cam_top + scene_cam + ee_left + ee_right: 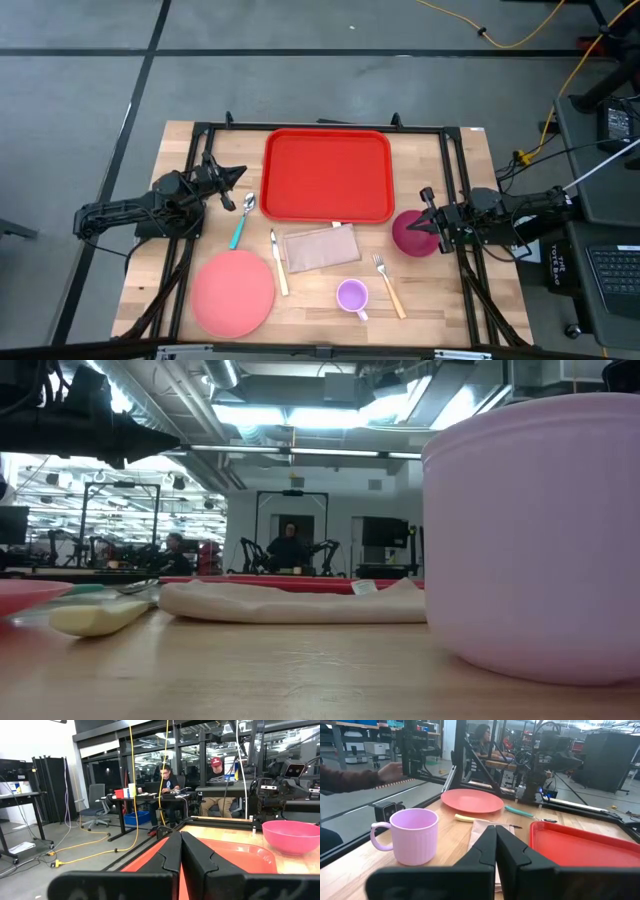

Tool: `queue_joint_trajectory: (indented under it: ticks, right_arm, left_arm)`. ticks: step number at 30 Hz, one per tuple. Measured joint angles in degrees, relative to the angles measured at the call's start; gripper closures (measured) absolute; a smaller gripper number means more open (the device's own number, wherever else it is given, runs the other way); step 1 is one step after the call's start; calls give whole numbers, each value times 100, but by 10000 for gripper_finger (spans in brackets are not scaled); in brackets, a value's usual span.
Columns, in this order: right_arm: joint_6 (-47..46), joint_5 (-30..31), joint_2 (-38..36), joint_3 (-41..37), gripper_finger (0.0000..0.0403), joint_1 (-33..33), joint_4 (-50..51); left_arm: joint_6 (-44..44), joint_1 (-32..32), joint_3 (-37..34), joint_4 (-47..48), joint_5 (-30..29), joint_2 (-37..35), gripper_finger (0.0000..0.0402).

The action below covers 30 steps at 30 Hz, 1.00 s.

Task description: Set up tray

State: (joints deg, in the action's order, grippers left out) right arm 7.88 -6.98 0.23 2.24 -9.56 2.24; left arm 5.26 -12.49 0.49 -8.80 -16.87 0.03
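- Two arms sit at your table's sides: the left gripper (238, 175) is just off the tray's left edge, the right gripper (424, 214) by its near right corner, over the bowl.
- Your left claw is closed on nothing; its wrist view shows the fingers (172, 851) pressed together.
- Your right claw is closed and empty too, fingers (487, 845) meeting at the tips.
- Your tray (328, 175) lies flat at the far middle of the table (455, 310), with nothing on it.
- Near its front edge you have a napkin (320, 247), touching or just overlapping the rim.
- Left of the napkin lie a knife (278, 262) and a spoon (243, 219); right of it, a fork (388, 284).
- Your plate (233, 291) sits at the near left, the mug (352, 297) near middle, and the bowl (410, 234) by the tray's right corner.
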Motion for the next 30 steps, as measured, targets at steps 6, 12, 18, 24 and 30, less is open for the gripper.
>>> queue_joint_trajectory:
  ticks: [6, 12, 18, 24, 30]
  right_arm:
    - [9, 0, 1, 0, 397, 2, -4]
    - [9, 0, 1, 0, 397, 0, -87]
    - [-75, 0, 0, 0, 397, 2, -122]
    - [-149, -2, 0, 0, 397, 0, -118]
    - [-189, -8, 0, 0, 397, 2, -136]
  left_arm:
    - [0, 0, -1, 2, 0, 2, 396]
    - [-2, 0, 0, 0, 0, 2, 399]
    - [-456, 0, 0, 0, 3, 0, 396]
    - [-645, 0, -2, 0, 7, 1, 399]
    - [-64, 2, 0, 0, 1099, 11, 398]
